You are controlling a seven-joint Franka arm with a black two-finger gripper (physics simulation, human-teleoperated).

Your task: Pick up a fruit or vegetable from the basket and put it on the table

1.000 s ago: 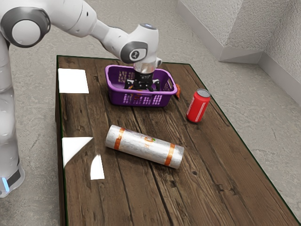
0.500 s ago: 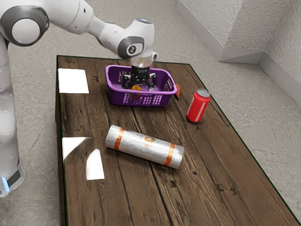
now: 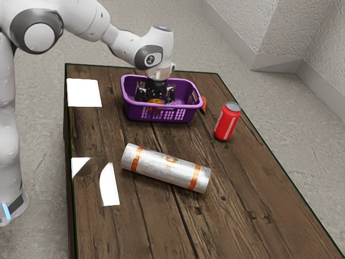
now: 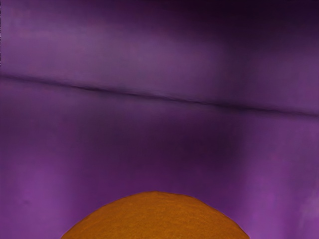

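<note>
Two fingers (image 3: 170, 97) of mine stand apart, open, down inside the purple basket (image 3: 160, 115). Between them, as the exterior view shows it, lies the orange (image 3: 156, 101), still in the basket and not on the worktop (image 3: 232, 205). In the wrist view its rounded top rises against the purple plastic, just under my hand. Just outside the basket, toward the exterior view's right, sits a small reddish thing (image 3: 204, 104), partly hidden; I can't tell what it is. Past that, a red can (image 3: 227, 121) stands upright. A silvery tube (image 3: 166, 168) with orange bands lies on its side, apart from both basket and can.
</note>
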